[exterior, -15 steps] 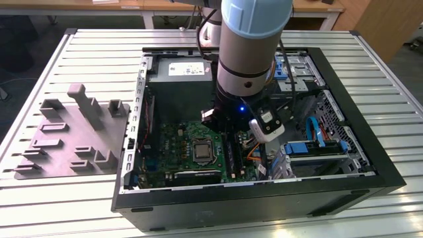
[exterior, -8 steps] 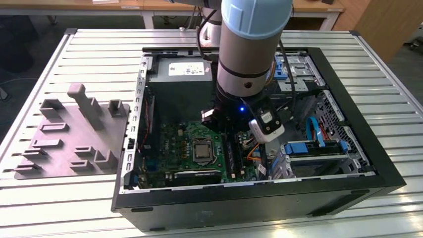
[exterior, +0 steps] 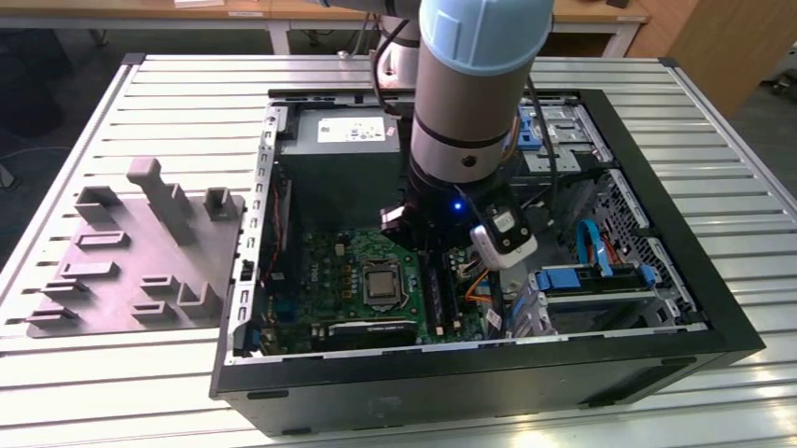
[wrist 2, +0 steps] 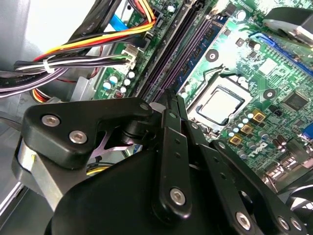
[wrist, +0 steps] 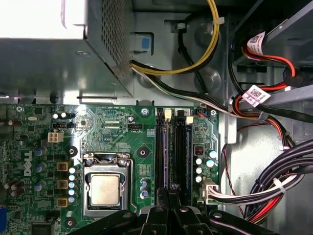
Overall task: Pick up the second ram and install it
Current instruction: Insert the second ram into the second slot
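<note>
My gripper is down inside the open computer case, over the memory slots of the green motherboard. Its black fingers stand pressed close together. The second ram shows edge-on as a thin dark strip with a purple sheen. It runs straight out from the fingertips along the slot nearer the processor, and in the second wrist view the second ram lies in line with the fingertips. A bluish strip stands in the neighbouring slot. In the exterior view the arm hides the fingers.
The processor socket lies beside the slots. The power supply fills the case's far end. Cable bundles crowd the other side of the slots. A blue drive bracket sits at the exterior view's right, and a grey parts fixture on the table at its left.
</note>
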